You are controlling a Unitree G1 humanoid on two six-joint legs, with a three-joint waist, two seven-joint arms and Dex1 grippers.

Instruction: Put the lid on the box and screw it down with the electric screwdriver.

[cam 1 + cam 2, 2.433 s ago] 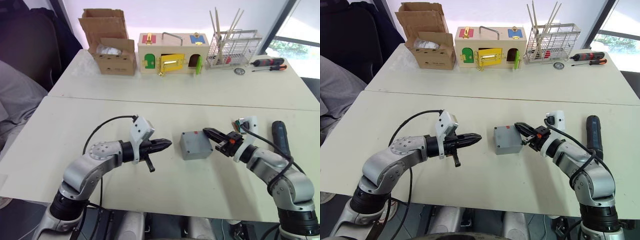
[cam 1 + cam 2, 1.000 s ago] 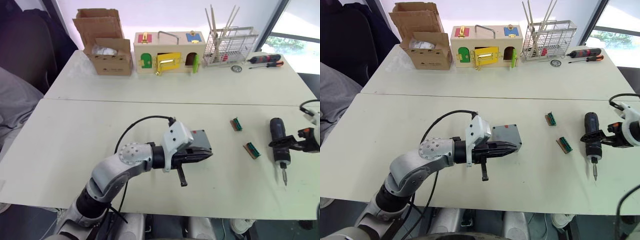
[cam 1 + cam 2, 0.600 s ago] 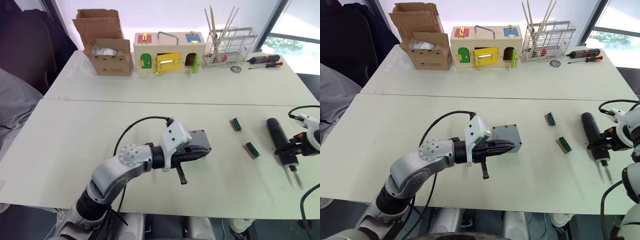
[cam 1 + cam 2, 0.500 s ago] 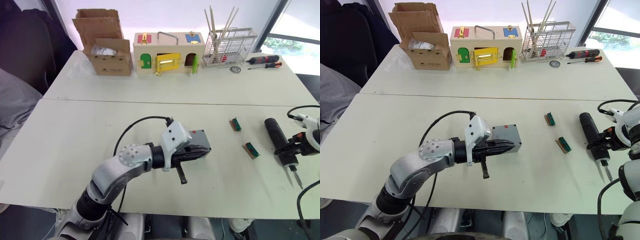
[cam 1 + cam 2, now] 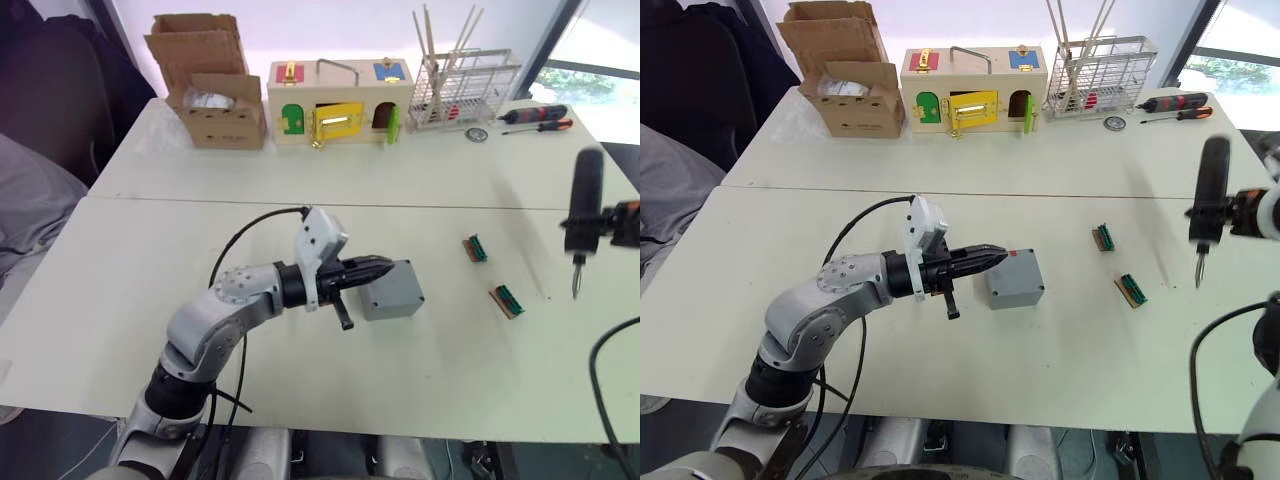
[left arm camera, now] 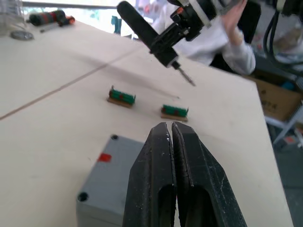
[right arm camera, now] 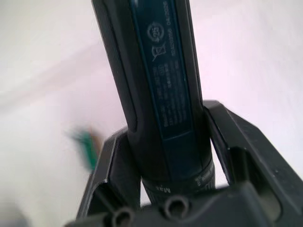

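Right end effector (image 5: pixel 1230 222) clamps the electric screwdriver (image 5: pixel 1208 195) upright, bit down, off the surface (image 5: pixel 940 380), well right of the box (image 5: pixel 1015 279). Left end effector (image 5: pixel 995 253), fingers closed and empty, tips over the box's left edge.

Head stereo overlooks table (image 5: pixel 120 250); wrist cameras look close.

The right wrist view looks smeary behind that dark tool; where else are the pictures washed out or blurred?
Right wrist view: the electric screwdriver is sharp, the table behind it pale and blurred, a green smear beside it. Left eye view: the window at the top right corner glares white, and the screwdriver looks slightly motion-blurred. Left wrist view: the left end effector close up and the grey box are clear; the person's hand behind is soft.
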